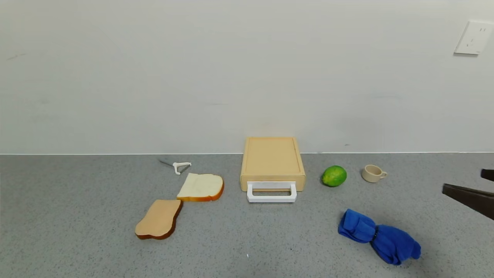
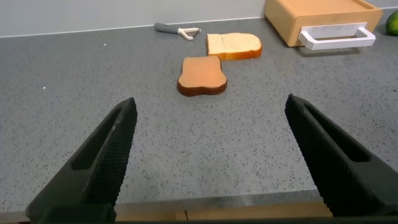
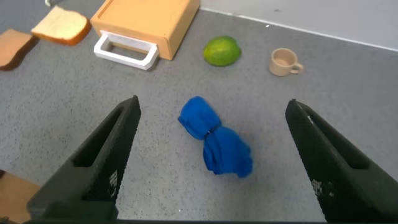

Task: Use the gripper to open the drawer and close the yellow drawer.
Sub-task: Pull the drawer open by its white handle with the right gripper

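Well, the right gripper (image 3: 211, 162) hung wide open over the grey speckled counter (image 1: 77, 216), its two dark fingers (image 3: 102, 158) spread apart and holding nothing, with only its tips poking in at the right edge of the head view (image 1: 469, 197). The drawer (image 1: 273, 162) sat well ahead of that gripper and off to its left, shut, its white loop handle (image 1: 271, 192) facing back toward the robot. Ahead of the right gripper lay a bunched blue cloth (image 3: 216, 144); beyond it, a green lime (image 3: 222, 51) rested just beside the drawer's right flank, and a small cream cup (image 3: 285, 61) stood a little further right. The left gripper (image 2: 211, 165) was parked low on the other side, jaws also spread and empty, with the drawer far ahead and to its right (image 2: 323, 20). Ahead of the left gripper lay two bread slices, a brown one (image 2: 202, 76) nearer and a pale one (image 2: 233, 45) behind it, almost touching, then a small white-headed tool (image 2: 180, 30) further back. A plain white wall (image 1: 193, 77) rose behind the counter, carrying a white socket plate (image 1: 474, 37) at upper right. The drawer's long axis ran front to back, its rear end against the wall and its handle end toward the grippers.
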You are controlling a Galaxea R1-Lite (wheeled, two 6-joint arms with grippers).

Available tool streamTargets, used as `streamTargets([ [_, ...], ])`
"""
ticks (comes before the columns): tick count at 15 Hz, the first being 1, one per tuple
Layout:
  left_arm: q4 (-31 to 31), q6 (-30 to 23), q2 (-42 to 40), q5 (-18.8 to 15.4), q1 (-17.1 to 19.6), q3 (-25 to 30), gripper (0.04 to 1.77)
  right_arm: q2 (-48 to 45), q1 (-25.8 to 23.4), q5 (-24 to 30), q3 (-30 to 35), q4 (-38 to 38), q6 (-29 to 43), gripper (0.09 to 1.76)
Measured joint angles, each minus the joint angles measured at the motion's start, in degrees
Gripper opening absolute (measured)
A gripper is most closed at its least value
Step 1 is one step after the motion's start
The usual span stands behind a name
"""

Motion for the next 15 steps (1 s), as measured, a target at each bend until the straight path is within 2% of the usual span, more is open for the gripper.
streamTargets([
  [3,0.0,0.0,0.0,0.0,0.0,0.0,1.72,13.5,2.2,1.7,-10.5,3.0,-2.5,1.71],
  [9,0.0,0.0,0.0,0.0,0.0,0.0,1.72,34.4,11.3,2.1,-30.7,15.6,-7.3,1.71],
  [12,0.0,0.0,0.0,0.0,0.0,0.0,1.72,42.7,16.7,-1.5,-36.6,16.9,-7.2,1.71],
  [15,0.0,0.0,0.0,0.0,0.0,0.0,1.72,49.7,22.3,-5.7,-41.3,17.4,-3.7,1.71],
])
